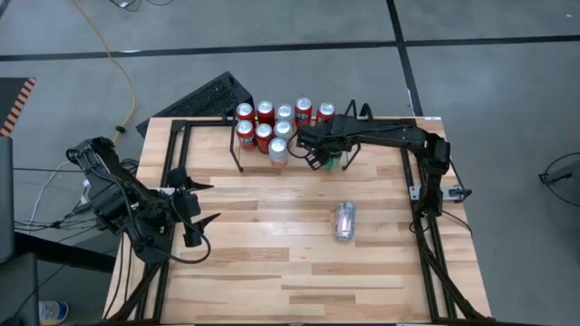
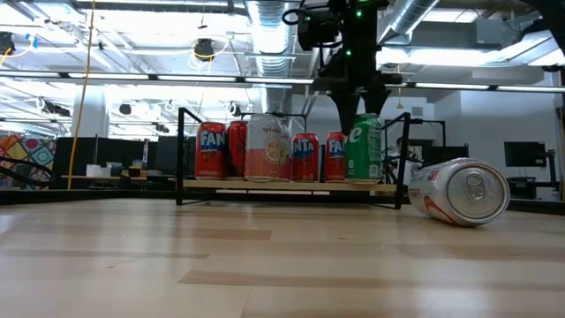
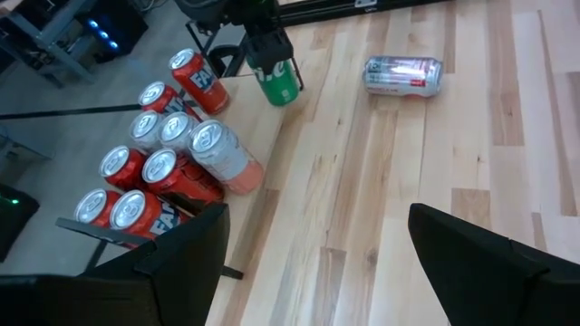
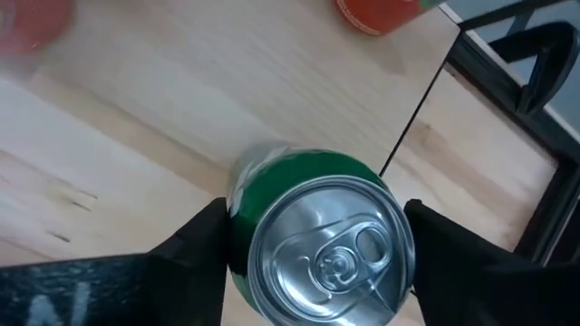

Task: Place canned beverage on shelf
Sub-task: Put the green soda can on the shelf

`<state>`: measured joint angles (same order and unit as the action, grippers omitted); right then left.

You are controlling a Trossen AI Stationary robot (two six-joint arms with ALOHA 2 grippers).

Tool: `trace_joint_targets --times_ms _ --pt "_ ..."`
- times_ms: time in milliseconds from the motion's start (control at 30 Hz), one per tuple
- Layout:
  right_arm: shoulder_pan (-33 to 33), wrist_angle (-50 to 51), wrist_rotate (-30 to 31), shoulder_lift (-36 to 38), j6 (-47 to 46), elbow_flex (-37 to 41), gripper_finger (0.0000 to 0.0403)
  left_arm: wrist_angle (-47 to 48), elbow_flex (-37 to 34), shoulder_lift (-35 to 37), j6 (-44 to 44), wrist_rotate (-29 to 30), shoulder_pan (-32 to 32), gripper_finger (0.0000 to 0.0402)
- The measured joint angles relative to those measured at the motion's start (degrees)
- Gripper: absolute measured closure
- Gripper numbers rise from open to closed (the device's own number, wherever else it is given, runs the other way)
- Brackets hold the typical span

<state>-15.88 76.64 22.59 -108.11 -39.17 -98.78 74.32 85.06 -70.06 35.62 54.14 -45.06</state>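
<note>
Green can (image 4: pixel 317 240) stands upright on the shelf (image 2: pixel 291 186), at the end of the row of red cans (image 2: pixel 212 150). My right claw (image 4: pixel 317 263) straddles it, fingers flanking its sides, though I cannot tell whether they grip or have let go. Risk: lifting away off-centre could tip it off the shelf edge. Left claw (image 1: pixel 195 206) waits released over the table (image 1: pixel 272 254); another can (image 1: pixel 345 220) lies there on its side.

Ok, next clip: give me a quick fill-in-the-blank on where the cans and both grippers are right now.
1. The right gripper straddles the upright ____ can at the shelf.
2. A silver can lies on its ____ on the table.
3. The left gripper holds ____.
4. The shelf's pale can stands at the ____ of the red cans.

Missing words: green; side; nothing; front
</note>
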Motion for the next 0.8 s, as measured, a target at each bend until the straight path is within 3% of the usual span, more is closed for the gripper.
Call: trace_joint_targets --times_ms 300,500,800 --pt "0.05 -0.49 4.33 -0.07 11.33 0.07 0.0161 0.02 0.0 0.0 0.46 -0.08 0.0 0.0077" --pt "-0.44 -5.14 6.21 -0.16 30.31 0.17 0.0161 0.18 0.0 0.0 0.79 -0.04 0.0 0.0077" --pt "-0.28 -6.82 0.76 -0.05 53.22 0.09 0.0161 4.18 0.0 0.0 5.57 -0.03 0.0 0.0077"
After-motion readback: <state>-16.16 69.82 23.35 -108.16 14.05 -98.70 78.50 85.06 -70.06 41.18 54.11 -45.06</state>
